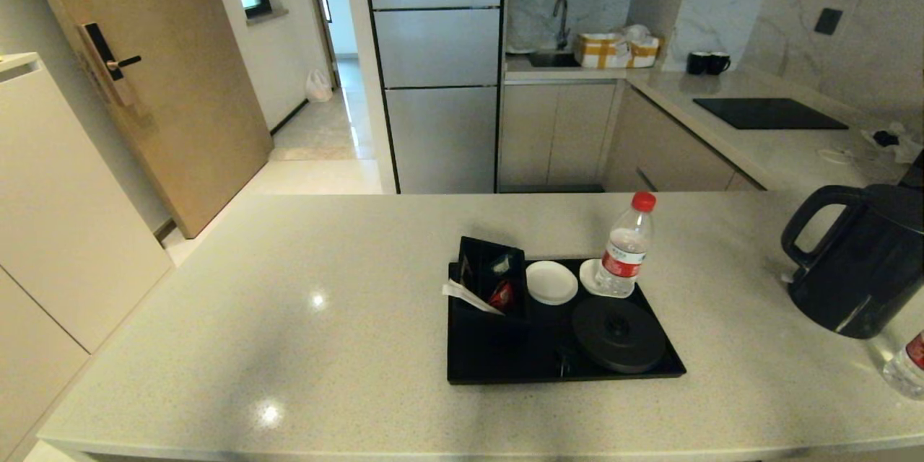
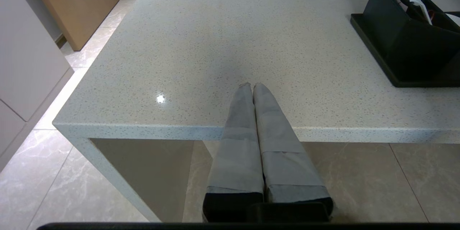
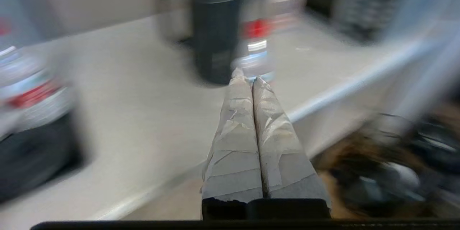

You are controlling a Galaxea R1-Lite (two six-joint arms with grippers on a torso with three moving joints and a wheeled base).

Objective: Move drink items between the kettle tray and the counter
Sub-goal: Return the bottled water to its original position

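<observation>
**Head view: kettle off its base, both pincers empty**

Head view shows neither arm, so pincer state comes from the wrist cameras only.

Kettle (image 1: 863, 260) stands on the worktop (image 1: 289, 346), well to the right of the tray (image 1: 498, 368), handle loop facing the tray. Round kettle base (image 1: 619, 333) sits bare on the tray's near right part, so the kettle is the obvious item to bring back, or it has been parked out deliberately; can't tell which direction the swap runs.

One bottle (image 1: 625, 249) stands upright on a white coaster (image 1: 590, 281) at the tray's far right. A second coaster (image 1: 551, 281) just beside it is bare, probably the slot for the other bottle. That second bottle (image 1: 906, 368) is at the right frame edge on the worktop, just beside the kettle on the near side, mostly cropped.

Box of sachets (image 1: 491, 281) fills the tray's left end. Not my concern.

Left pincer (image 2: 250, 86): closed, holding nothing, hanging over the near edge of the worktop, tray corner and box off to one side. Reads as parked.

Right pincer (image 3: 248, 73): closed, empty, off the worktop edge. Its view is heavily smeared, so I judge this arm is swinging. Kettle (image 3: 215, 36) and a bottle (image 3: 256, 43) sit ahead of the tips, another bottle (image 3: 25, 90) off to the side.

My guess: right arm is lining up on the kettle/bottle pair, being the closer arm. The pincer must open before any grip. Risk: bottle and kettle stand close, so a wide approach could knock one.
</observation>
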